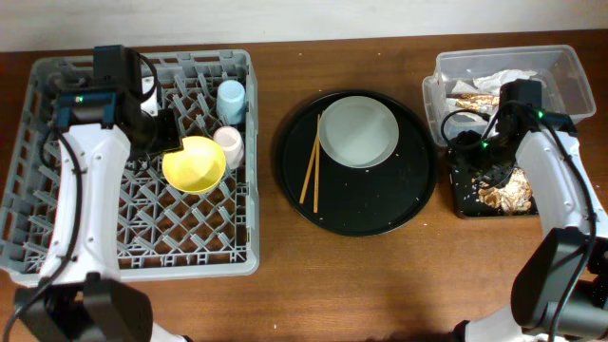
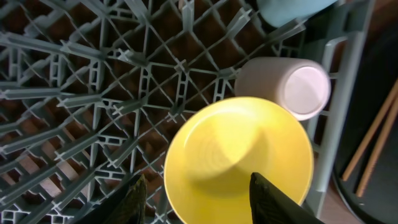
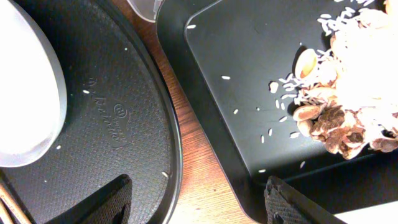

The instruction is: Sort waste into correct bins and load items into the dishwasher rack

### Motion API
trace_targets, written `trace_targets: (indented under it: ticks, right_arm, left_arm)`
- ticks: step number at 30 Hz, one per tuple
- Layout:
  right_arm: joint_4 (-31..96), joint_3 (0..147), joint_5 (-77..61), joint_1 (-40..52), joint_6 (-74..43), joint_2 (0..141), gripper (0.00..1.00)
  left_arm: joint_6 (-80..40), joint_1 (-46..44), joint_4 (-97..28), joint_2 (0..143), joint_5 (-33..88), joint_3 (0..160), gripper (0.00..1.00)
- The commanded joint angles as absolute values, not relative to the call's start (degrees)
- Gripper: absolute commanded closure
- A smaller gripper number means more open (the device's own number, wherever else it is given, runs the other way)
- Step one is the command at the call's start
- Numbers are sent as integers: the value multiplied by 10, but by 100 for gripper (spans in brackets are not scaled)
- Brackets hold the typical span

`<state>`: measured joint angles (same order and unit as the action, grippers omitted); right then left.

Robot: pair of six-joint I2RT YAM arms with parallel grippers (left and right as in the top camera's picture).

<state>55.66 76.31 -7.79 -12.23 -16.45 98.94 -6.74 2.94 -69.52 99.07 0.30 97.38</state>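
In the rack [image 2: 74,93], the yellow bowl [image 2: 239,149] lies under the left tool [image 2: 198,190].

Soft, even light falls from above, and the tabletop [image 1: 380,285] carries only faint shadows beside the rack [image 1: 57,256]. Close up, the bowl [image 2: 236,155] glows bright yellow with a grey shadow across its middle. The left fingers [image 2: 134,199] below it are dark and blurred. The plate [image 3: 25,81] blooms soft white, the scraps [image 3: 329,121] wash out toward the picture's corner, and the right fingers [image 3: 106,205] are blurred.
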Motion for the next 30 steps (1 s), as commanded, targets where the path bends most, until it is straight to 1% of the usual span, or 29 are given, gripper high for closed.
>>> trace_targets:
  ticks: [1, 2, 5, 6, 7, 11, 13, 19, 20, 21, 24, 25, 26, 27, 30]
  right_arm:
    - [557, 761, -72, -124, -163, 979, 31]
    - [557, 761, -72, -124, -163, 979, 30]
    - [557, 761, -70, -124, -163, 979, 30]
    - [557, 761, -68, -124, -163, 979, 30]
    - [557, 761, -68, -124, -163, 979, 30]
    - [557, 761, -68, -124, -163, 979, 30]
    - [557, 761, -68, -124, -163, 979, 30]
    - [557, 761, -68, -124, -163, 979, 30]
    - [557, 761, -69, -124, -163, 979, 30]
    - [557, 761, -68, -124, -163, 979, 30]
    - [557, 761, -69, -124, -163, 979, 30]
    - [557, 761, -69, -124, -163, 979, 31]
    - [557, 761, -68, -124, -163, 979, 30]
    - [557, 761, -68, -124, -163, 979, 30]
    - [557, 761, -68, -124, -163, 979, 30]
  left_arm:
    - [-55, 33, -694, 1027, 0, 966, 48]
    - [-55, 33, -694, 1037, 0, 966, 48]
    - [-55, 33, -695, 1062, 0, 966, 56]
    - [-55, 33, -694, 1068, -3, 966, 57]
    - [-55, 35, -695, 1069, -5, 966, 61]
    - [-55, 36, -695, 1073, -26, 966, 68]
    - [-55, 36, -699, 1080, -28, 966, 73]
    - [-55, 36, -701, 1093, -50, 964, 74]
    - [-55, 36, -701, 1093, -55, 964, 78]
    - [-55, 36, -701, 1093, -59, 964, 80]
    - [-55, 36, -698, 1093, -59, 964, 81]
    - [-55, 36, -693, 1094, -58, 964, 88]
    - [-55, 36, -692, 1094, -58, 964, 92]
    - [-55, 36, -691, 1094, -58, 964, 99]
    - [-50, 36, -682, 1091, -59, 970, 100]
